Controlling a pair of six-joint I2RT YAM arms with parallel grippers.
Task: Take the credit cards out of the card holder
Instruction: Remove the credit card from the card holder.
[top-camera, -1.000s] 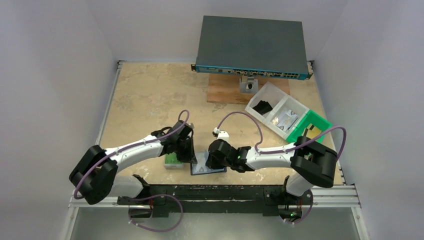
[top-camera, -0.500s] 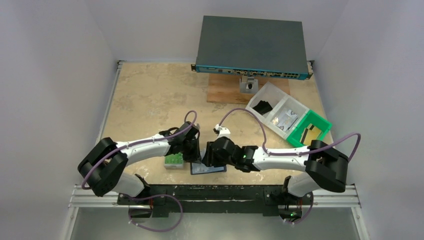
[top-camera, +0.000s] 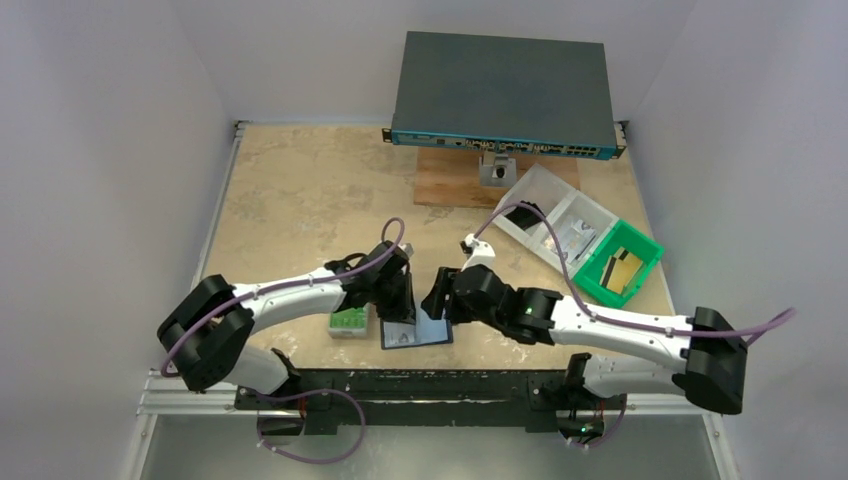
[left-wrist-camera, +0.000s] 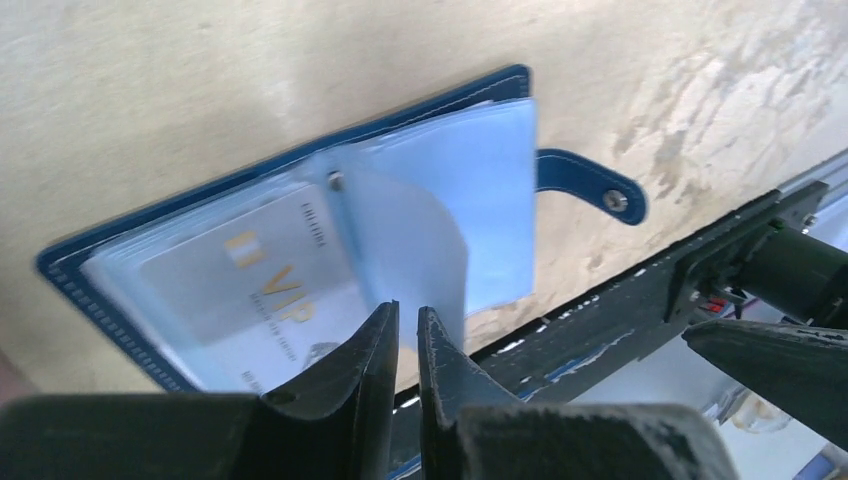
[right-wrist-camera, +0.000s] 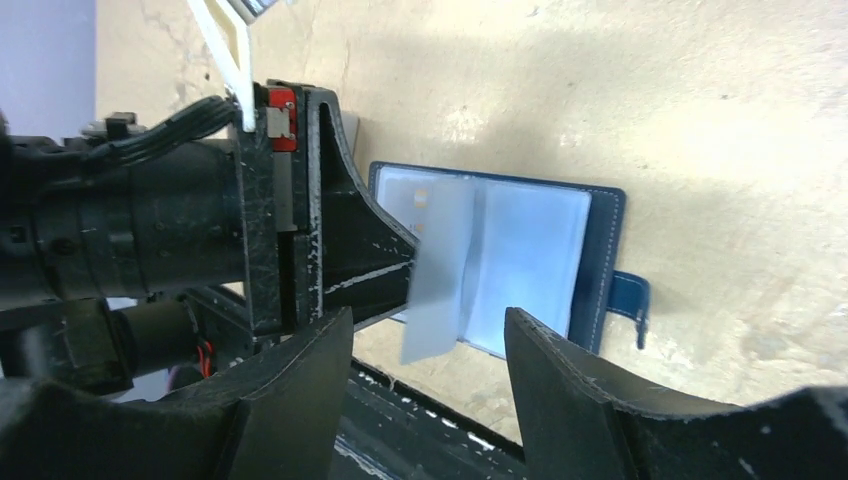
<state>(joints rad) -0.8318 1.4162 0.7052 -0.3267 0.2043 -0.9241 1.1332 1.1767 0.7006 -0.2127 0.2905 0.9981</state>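
The navy card holder (top-camera: 415, 333) lies open at the table's near edge, its snap tab (left-wrist-camera: 590, 185) sticking out. Its light-blue sleeves are spread, and one clear sleeve page (right-wrist-camera: 437, 270) stands up, blurred. A pale credit card (left-wrist-camera: 250, 290) with gold lettering sits in a left-hand sleeve. My left gripper (left-wrist-camera: 407, 310) hovers at the raised page, its jaws a narrow slit apart with nothing clearly between them. My right gripper (right-wrist-camera: 428, 318) is wide open and empty, just right of the holder (right-wrist-camera: 600, 250). More tan-gold cards (top-camera: 622, 268) lie in the green bin.
A grey case with a green label (top-camera: 348, 322) lies just left of the holder. A clear compartment box (top-camera: 555, 225) and the green bin (top-camera: 645, 250) sit at the right. A network switch (top-camera: 500, 90) on a wooden block (top-camera: 450, 185) stands at the back.
My right gripper opened wide and drew back up and to the right of the holder. My left gripper shifted right over the holder, its jaws parting slightly at the raised page.
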